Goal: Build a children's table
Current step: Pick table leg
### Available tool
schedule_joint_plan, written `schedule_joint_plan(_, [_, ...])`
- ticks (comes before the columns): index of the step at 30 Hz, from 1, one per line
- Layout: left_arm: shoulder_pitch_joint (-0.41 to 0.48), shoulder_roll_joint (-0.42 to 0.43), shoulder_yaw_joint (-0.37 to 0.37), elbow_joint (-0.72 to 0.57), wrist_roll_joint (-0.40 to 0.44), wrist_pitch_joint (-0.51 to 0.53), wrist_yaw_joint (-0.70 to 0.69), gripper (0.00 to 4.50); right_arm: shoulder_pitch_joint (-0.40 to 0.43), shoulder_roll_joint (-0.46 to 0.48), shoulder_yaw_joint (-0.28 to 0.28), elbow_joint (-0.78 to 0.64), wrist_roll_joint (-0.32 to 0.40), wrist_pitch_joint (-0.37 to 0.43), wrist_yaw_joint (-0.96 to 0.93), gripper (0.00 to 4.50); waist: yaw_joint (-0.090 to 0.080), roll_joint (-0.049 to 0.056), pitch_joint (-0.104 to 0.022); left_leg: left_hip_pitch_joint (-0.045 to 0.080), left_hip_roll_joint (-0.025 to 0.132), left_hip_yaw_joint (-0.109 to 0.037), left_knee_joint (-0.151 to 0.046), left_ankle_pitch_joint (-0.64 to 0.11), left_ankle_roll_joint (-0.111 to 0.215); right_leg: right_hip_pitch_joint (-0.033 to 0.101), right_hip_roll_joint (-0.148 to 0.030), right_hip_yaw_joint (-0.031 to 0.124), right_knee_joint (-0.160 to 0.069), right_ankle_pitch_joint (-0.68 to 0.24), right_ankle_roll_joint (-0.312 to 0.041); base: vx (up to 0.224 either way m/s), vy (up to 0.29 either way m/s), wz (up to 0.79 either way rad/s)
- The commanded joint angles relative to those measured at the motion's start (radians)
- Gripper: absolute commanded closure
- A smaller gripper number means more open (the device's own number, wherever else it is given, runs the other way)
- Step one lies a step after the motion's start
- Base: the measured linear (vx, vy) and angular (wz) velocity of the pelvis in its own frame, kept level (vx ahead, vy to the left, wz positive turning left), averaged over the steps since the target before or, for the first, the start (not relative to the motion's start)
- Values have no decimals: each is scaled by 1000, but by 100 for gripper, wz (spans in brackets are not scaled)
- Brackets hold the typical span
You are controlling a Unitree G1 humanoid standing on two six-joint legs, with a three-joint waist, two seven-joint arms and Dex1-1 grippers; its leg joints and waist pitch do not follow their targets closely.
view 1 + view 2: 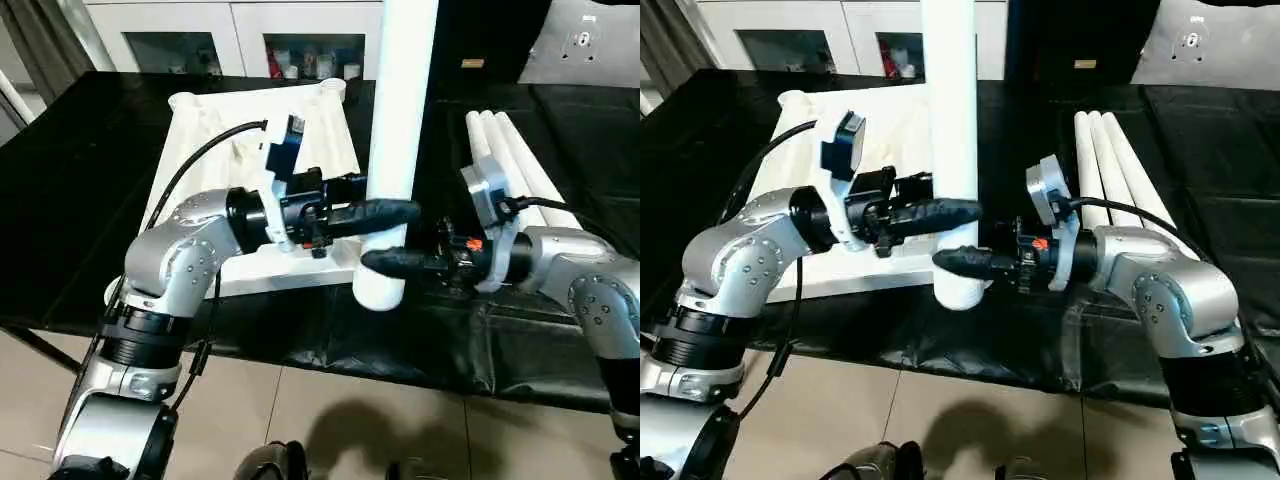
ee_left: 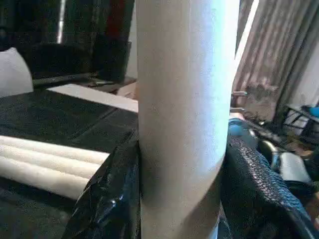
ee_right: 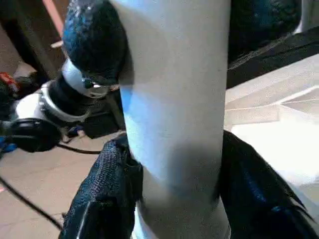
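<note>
Both grippers, left (image 1: 385,213) above right (image 1: 385,262), clamp one white table leg (image 1: 400,120) upright, steadying it over the inverted tabletop's (image 1: 215,130) near corner socket.

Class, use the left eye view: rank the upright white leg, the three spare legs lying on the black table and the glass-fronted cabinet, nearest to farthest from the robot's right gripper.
1. Upright leg: gripped by the right gripper, near its lower end.
2. Spare legs: lying just behind that arm.
3. Cabinet: far back, beyond the tabletop.
</note>
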Motion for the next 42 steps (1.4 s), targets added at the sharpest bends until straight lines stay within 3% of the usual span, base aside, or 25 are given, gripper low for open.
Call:
schedule_joint_plan(1, [-19,1,7,5,39,-25,59,189,-1,13,30,-6,-12,-7,-16,257,1,-18,-77,42,88,-37,-62,-192,68,34,-94,44,-78,-141,-253,0,0,0])
schedule_joint_plan(7, [-6,2,24,-17,39,-28,84,148,4,74,27,28,-84,-80,-117,257,0,-15,-78,42,88,-38,-63,-196,62,33,-91,43,-76,-118,-255,0,0,0])
schedule_joint_plan(12, [15,3,15,-37,107,-82,148,105,2,123,18,50,-124,-123,-190,257,-1,-10,-77,44,91,-40,-66,-213,52,31,-94,44,-76,-126,-249,0,0,0])
schedule_joint_plan(17, [55,-20,8,-77,146,-89,255,98,-3,168,10,76,-160,-166,-264,257,-5,-12,-78,41,91,-40,-67,-214,42,33,-94,44,-73,-101,-249,0,0,0])
schedule_joint_plan(25, [89,-98,21,-91,180,-105,407,165,-2,193,15,93,-186,-195,-295,257,-6,-15,-77,40,90,-40,-65,-219,52,34,-93,45,-79,-120,-240,0,0,0])
schedule_joint_plan(33, [107,-100,9,-102,198,-110,429,216,-10,198,17,107,-201,-209,-300,257,-13,-16,-77,39,88,-40,-64,-211,67,33,-91,43,-78,-118,-236,0,0,0])
schedule_joint_plan(34, [107,-97,6,-103,201,-110,431,243,-11,198,16,109,-202,-209,-300,257,-13,-16,-78,39,88,-40,-64,-212,66,34,-92,44,-79,-123,-236,0,0,0])
schedule_joint_plan(42, [104,-87,-4,-98,216,-121,427,259,-12,199,18,112,-207,-214,-294,257,-13,-11,-78,40,88,-40,-63,-210,65,33,-92,43,-77,-112,-237,0,0,0])
